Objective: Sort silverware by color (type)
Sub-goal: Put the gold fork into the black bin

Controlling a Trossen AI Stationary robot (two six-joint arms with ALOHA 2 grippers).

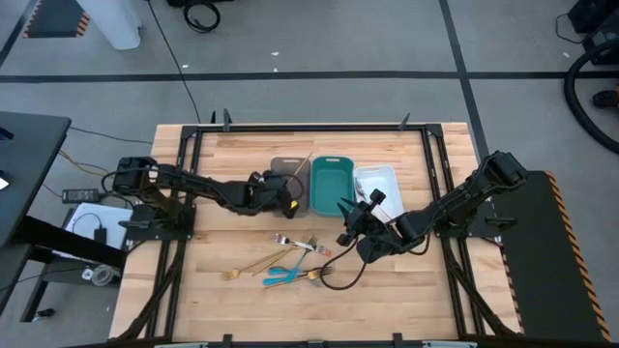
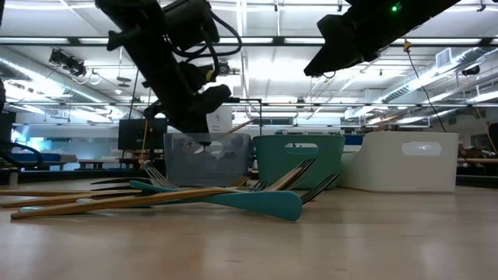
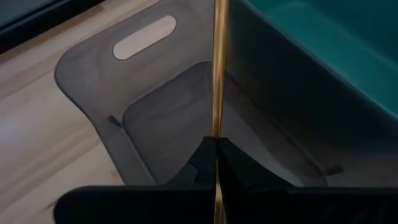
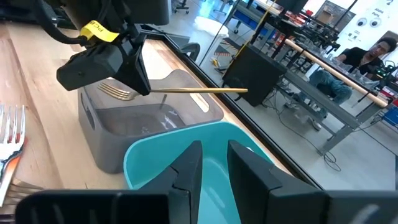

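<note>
While the left gripper [image 4: 127, 78] is clamping a gold fork [image 4: 180, 91] tight between its closed fingers, it is hanging over the grey-brown tray [image 1: 287, 186] at upper centre of the high view. The fork is lying roughly level, with its tines by the gripper and its handle reaching out past the tray's far rim. No other cutlery is visible in that tray.

The right gripper [image 4: 214, 165] is hovering over the teal tray [image 1: 331, 184] with its fingers narrowly parted. They are not gripping anything.

Most of the remaining silverware [image 1: 290, 261] is lying in a loose, overlapping heap at lower centre of the high view, with gold pieces, a blue-handled fork [image 2: 226, 200] and an orange-handled fork [image 1: 311, 248] among them. The white tray [image 1: 380, 178] is standing just right of the teal one.

Risks noted, as judgement:
- Because the handle is overhanging the rim, a release from here could see the fork tip out onto the table or catch and rest on the edge.
- Since both arms are working over adjacent trays, any sideways move is risking contact between them.
- With the heap tangled, lifting one piece could drag its neighbours along.
</note>
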